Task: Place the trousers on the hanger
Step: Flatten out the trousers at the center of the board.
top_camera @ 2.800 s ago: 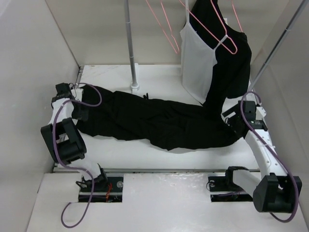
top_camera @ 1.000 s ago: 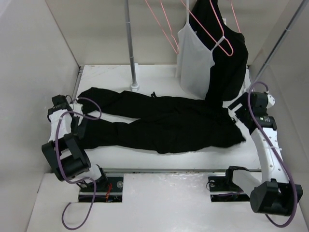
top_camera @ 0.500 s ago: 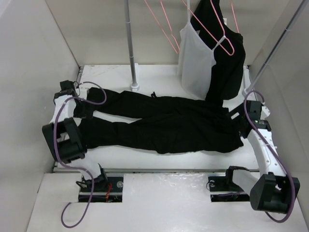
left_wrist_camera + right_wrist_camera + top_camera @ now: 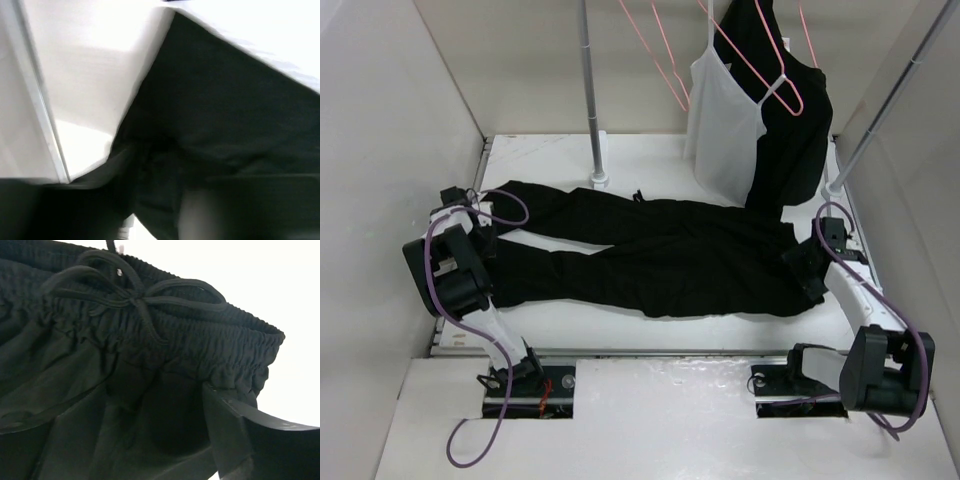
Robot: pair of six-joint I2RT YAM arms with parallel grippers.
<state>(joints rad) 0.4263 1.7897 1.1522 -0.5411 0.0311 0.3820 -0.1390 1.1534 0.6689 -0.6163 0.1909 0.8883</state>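
Observation:
The black trousers (image 4: 660,255) lie flat across the white table, legs to the left and waistband to the right. My left gripper (image 4: 483,232) sits at the leg ends. In the left wrist view the left gripper (image 4: 160,200) is shut, with black cloth of the trousers (image 4: 225,115) bunched between its blurred fingers. My right gripper (image 4: 803,268) rests at the waist end. In the right wrist view the right gripper (image 4: 135,440) stands open, and the gathered waistband with its drawstring bow (image 4: 135,302) lies just beyond the fingertips (image 4: 235,435). The empty pink hanger (image 4: 683,98) hangs at the back, above the table.
A white camisole (image 4: 720,130) on another pink hanger and a black top (image 4: 800,120) hang at the back right, close above the waistband. An upright pole (image 4: 590,90) stands at the back centre and a slanted pole (image 4: 880,110) at the right. White walls close in both sides.
The left gripper came down on the leg ends and closed on them. The right arm moved nearer and lower onto the waistband, its jaws narrowing a little. The trousers lie flatter.

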